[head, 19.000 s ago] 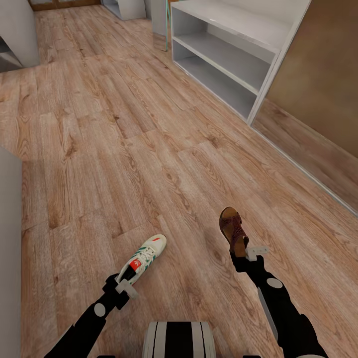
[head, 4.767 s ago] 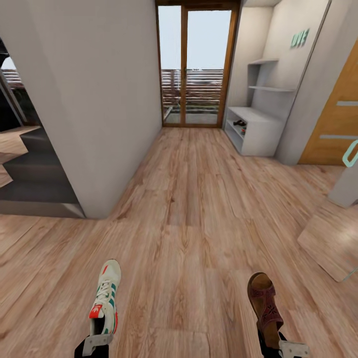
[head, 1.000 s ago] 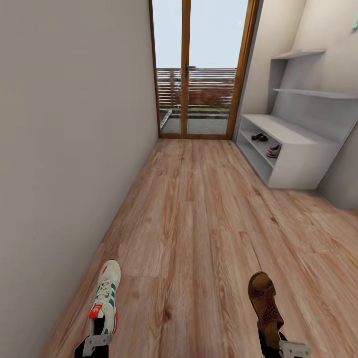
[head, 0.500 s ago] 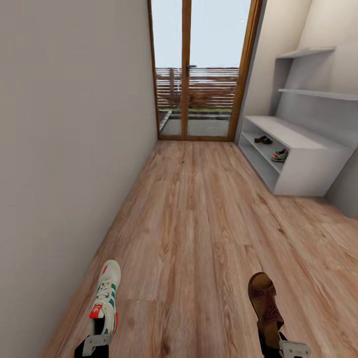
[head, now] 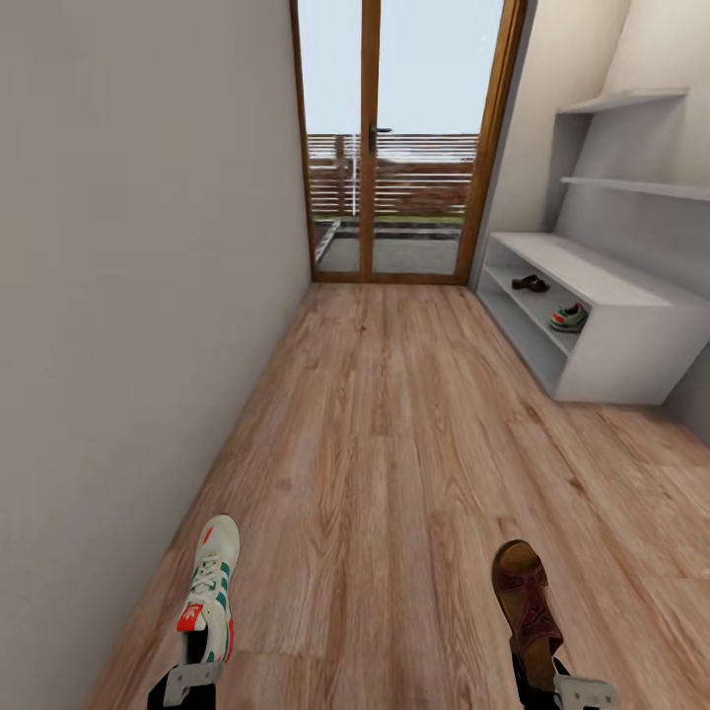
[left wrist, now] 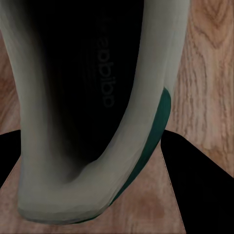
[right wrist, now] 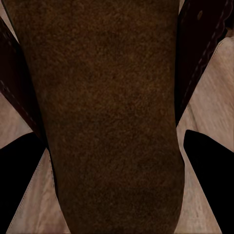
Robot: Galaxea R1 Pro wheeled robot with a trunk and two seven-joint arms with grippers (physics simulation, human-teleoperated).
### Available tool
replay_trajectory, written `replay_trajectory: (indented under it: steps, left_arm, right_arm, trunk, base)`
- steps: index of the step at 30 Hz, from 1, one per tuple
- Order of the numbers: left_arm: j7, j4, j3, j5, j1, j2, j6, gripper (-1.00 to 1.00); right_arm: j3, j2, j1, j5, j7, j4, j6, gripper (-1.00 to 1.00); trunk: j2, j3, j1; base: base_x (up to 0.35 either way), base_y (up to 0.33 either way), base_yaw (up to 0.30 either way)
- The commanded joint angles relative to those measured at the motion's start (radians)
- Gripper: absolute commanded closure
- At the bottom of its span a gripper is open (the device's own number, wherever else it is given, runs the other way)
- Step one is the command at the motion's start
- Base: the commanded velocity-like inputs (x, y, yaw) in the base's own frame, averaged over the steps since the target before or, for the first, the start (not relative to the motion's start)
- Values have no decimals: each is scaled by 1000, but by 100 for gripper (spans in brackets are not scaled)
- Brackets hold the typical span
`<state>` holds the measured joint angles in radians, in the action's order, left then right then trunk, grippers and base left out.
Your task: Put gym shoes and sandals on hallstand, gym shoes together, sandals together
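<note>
The left hand (head: 189, 680) grips a gym shoe (head: 208, 590) and the right hand (head: 567, 690) a sandal (head: 526, 602), both carried clear of the floor (head: 394, 444) toward the far-right hallstand (head: 631, 340).

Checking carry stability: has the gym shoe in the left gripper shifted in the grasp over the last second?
No. The gym shoe sits at the same spot above the left gripper; the hallstand has shifted in the head view because the camera moved.
</note>
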<state>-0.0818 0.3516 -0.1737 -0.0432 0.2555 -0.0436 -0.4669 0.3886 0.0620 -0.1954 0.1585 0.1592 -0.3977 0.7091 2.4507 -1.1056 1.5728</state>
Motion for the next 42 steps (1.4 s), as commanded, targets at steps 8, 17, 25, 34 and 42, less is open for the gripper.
replay_trajectory:
  steps: [8, 17, 25, 34, 42]
  left_arm:
    - [-10, 0, -9, -4, 1, 1, -3, 100]
    - [-10, 0, -9, -4, 1, 1, -3, 100]
    - [-10, 0, -9, -4, 1, 1, -3, 100]
    - [-10, 0, -9, -4, 1, 1, -3, 100]
    - [-10, 0, -9, -4, 1, 1, -3, 100]
  right_arm:
    - [9, -1, -1, 9, 5, 0, 4, 100]
    - [9, -1, -1, 9, 5, 0, 3, 100]
    - [9, -1, -1, 9, 5, 0, 3, 100]
    - [9, -1, -1, 9, 5, 0, 3, 100]
    - [8, -1, -1, 9, 5, 0, 4, 100]
  trunk:
    - [0, -1, 0]
    - [0, 0, 0]
    - [0, 1, 0]
    - [0, 2, 0]
    - [0, 2, 0]
  base:
    - [340, 0, 0]
    - [340, 0, -39]
    - [340, 0, -177]
    - [340, 0, -14]
    - [340, 0, -1]
